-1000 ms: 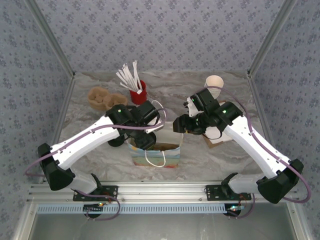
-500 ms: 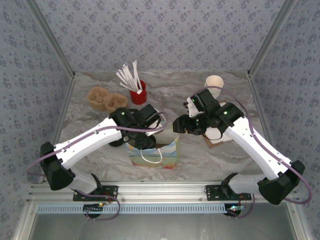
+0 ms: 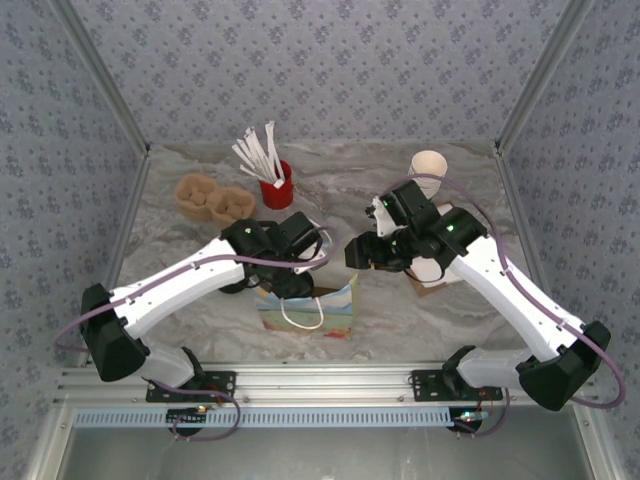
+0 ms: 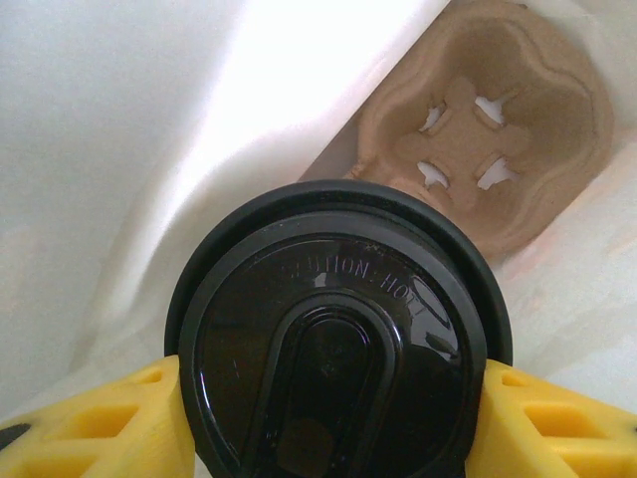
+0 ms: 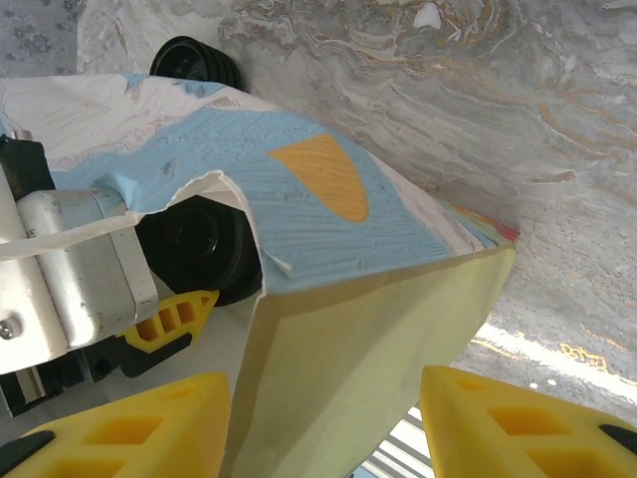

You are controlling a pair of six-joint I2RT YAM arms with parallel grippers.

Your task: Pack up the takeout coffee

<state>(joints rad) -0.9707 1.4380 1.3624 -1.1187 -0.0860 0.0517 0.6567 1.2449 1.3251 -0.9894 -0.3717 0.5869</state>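
Left gripper [image 4: 333, 423] is seen closed on the takeout coffee [image 4: 336, 299], whose black lid is pinched between the yellow fingers [image 4: 105, 418] inside the gift bag [image 3: 310, 310]. Compared with a second ago, this gripper has been lowered further into the bag's mouth and the bag's handle loop has been shifted slightly left; over the last half second almost nothing has been changed. The coffee is held upright. Its lid is turned toward the wrist camera and its long axis runs straight away from it, down toward the bag's floor, where a brown cardboard cup carrier [image 4: 498, 129] is lodged just beyond the lid. The cup's body is hidden beneath the lid.

The left arm is stretched diagonally from its near-left base, with the wrist bent down over the bag. The right arm is reached inward from the near right. The right gripper [image 5: 323, 398] is partly open, with the bag's yellow side panel between its fingers, above the marble table [image 5: 448, 100].
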